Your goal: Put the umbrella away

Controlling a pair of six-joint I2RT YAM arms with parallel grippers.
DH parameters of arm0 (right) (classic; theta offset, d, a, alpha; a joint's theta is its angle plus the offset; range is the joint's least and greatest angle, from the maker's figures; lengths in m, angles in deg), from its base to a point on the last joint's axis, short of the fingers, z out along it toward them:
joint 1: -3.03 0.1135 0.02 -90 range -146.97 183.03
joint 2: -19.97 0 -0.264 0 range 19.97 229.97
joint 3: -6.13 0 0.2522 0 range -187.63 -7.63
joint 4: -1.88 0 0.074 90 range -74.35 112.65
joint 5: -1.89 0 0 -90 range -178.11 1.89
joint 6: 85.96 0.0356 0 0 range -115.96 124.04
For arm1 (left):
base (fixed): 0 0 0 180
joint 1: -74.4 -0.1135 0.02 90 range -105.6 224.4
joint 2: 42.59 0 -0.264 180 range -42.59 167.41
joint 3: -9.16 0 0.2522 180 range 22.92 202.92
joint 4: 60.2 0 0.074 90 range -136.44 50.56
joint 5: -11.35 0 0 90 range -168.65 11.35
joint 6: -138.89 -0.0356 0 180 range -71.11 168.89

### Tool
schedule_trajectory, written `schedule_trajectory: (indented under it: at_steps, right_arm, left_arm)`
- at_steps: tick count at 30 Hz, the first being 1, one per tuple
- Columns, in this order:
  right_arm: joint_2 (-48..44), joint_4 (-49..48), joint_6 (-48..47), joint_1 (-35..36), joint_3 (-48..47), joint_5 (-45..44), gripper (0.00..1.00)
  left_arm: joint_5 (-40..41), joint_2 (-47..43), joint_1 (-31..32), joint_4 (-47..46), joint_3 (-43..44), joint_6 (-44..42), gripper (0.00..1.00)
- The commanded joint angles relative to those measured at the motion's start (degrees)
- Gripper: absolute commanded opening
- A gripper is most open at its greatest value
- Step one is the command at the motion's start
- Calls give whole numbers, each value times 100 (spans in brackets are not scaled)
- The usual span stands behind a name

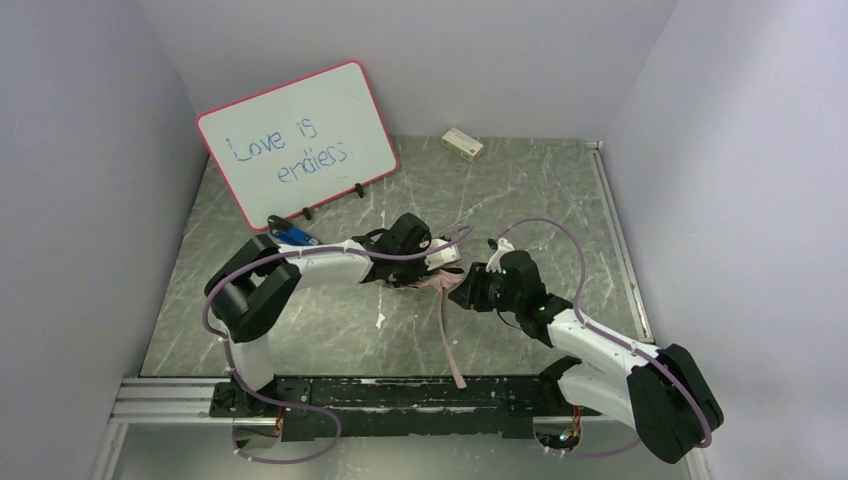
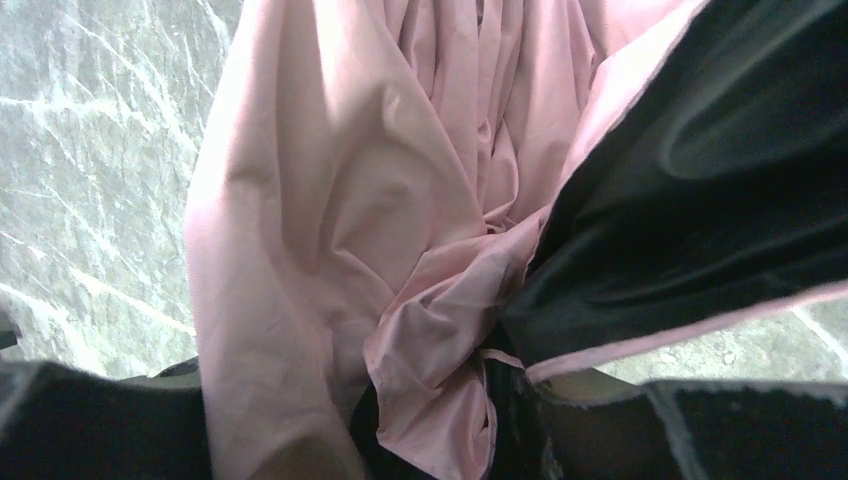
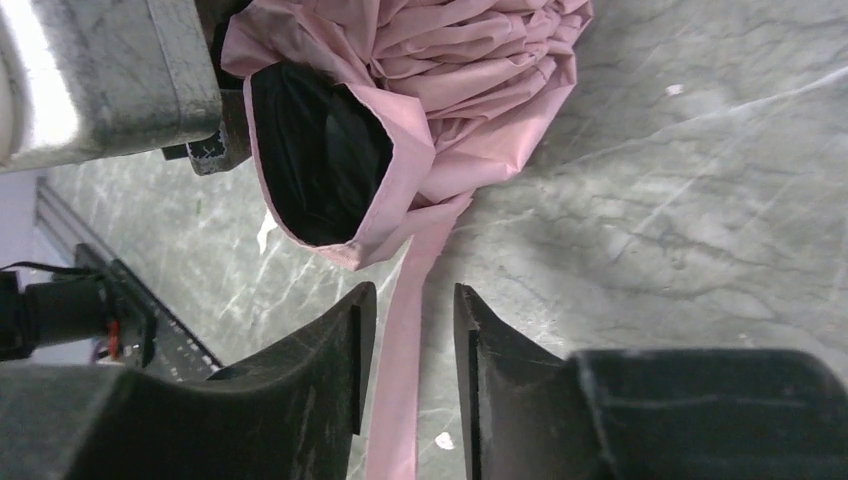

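Note:
The umbrella (image 1: 418,280) lies collapsed and bunched on the marble table between my two grippers. Its pale pink canopy with black lining fills the left wrist view (image 2: 330,220). My left gripper (image 1: 425,262) sits over it, and its fingers (image 2: 90,420) close on the bunched canopy from both sides. The pink strap (image 1: 449,340) trails from the umbrella towards the near edge. My right gripper (image 3: 410,295) is open just right of the umbrella (image 3: 470,70). The strap (image 3: 400,380) lies on the table between its jaws, untouched. Handle and shaft are hidden.
A pink-framed whiteboard (image 1: 297,140) stands at the back left with a blue and black tool at its foot. A small box (image 1: 462,144) lies by the back wall. Walls close in on three sides, and a metal rail (image 1: 170,400) runs along the near edge.

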Motion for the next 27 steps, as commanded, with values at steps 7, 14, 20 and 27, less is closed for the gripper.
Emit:
schedule_trajectory:
  at_steps: [7,14,20,27]
  right_arm:
    - [97,-488,10,-45,243,455,27]
    - [566,-865,6,-33,207,774,54]
    - [776,-958,94,331,37,41,58]
    - [1136,-949,207,1457,-103,-2072,52]
  left_arm:
    - [-343,-353,-39,-232,-164,-31,5]
    - [-245,-201,-67,-197,41,74,5]
    - [-252,-252,-81,-172,28,122,5]
    - [-258,-244,-87,-162,51,178,5]
